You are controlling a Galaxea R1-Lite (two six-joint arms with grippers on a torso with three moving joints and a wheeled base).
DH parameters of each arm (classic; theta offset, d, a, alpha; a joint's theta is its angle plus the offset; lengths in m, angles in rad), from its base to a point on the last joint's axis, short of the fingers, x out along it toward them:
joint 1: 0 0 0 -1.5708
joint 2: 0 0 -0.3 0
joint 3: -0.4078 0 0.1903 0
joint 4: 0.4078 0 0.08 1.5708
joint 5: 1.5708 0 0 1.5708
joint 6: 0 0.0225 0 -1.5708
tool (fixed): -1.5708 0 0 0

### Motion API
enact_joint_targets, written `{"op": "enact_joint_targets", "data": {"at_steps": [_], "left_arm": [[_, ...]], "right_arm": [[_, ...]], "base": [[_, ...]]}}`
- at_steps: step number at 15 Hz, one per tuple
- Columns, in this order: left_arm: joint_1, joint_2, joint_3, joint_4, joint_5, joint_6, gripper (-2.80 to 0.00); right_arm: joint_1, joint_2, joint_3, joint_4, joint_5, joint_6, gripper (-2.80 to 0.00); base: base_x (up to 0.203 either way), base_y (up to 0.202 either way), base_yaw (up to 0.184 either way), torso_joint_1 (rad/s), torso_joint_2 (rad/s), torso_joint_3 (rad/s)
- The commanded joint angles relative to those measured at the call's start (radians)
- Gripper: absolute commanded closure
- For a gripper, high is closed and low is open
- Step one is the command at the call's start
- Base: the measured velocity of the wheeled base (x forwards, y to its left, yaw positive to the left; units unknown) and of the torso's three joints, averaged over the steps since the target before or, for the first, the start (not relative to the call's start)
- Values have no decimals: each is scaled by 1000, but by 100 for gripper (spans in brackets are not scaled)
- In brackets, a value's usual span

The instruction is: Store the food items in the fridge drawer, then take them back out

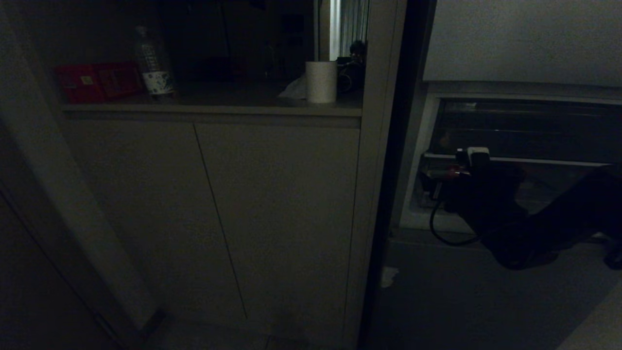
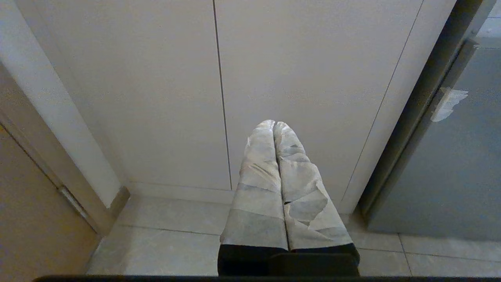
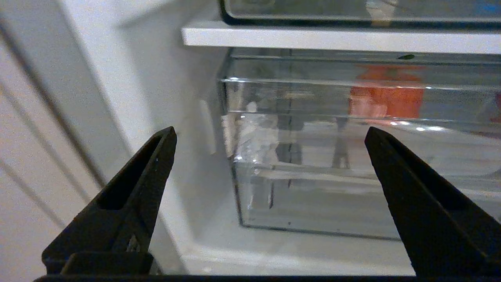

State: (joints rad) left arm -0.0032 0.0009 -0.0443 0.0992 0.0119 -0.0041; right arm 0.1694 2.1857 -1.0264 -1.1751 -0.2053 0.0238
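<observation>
Right arm reaches in from the right edge of the head view, bent forward and low, wrist aimed into the open fridge compartment. Right pincer (image 3: 270,135) spread wide, nothing between its two black fingers (image 3: 137,188); tips stand apart in front of the fridge drawer (image 3: 313,156), not touching it. Drawer is clear plastic, sits under a white shelf (image 3: 336,39), its near corner toward the fridge's white side wall (image 3: 156,78). Through the drawer's front, a blurred red-orange shape (image 3: 385,98) shows toward the back; cannot tell if this is one of the food items or how many lie there. A darker bin (image 3: 352,9) sits above the shelf. Left pincer (image 2: 274,125) hangs low, pointing about level toward pale cabinet doors (image 2: 156,98), a tiled floor (image 2: 176,235) below; its tape-wrapped fingers pressed together, holding nothing. Room is dim in the head view: a recessed desk (image 1: 214,109) above the cabinets carries a red box (image 1: 97,81), a plastic bottle (image 1: 153,65) just beside it, and a white paper roll (image 1: 321,81) well apart. Grey fridge front (image 2: 450,156) stands right of the cabinets.
</observation>
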Motion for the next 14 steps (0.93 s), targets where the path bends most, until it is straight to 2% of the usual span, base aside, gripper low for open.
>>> {"op": "enact_joint_targets", "data": {"at_steps": [1,7,10,14], "left_arm": [[0,1,0,0,0,0,0],[0,1,0,0,0,0,0],[0,1,0,0,0,0,0],[0,1,0,0,0,0,0]], "right_arm": [[-1,38,-30,-6,-3,-1,-280],[-2,72,-95,-4,-5,0,-280],[-2,107,-153,-3,-45,-2,-280],[-2,121,-164,-3,-48,-2,-280]], "base": [[0,0,0,0,0,0],[0,0,0,0,0,0],[0,0,0,0,0,0],[0,0,0,0,0,0]]}}
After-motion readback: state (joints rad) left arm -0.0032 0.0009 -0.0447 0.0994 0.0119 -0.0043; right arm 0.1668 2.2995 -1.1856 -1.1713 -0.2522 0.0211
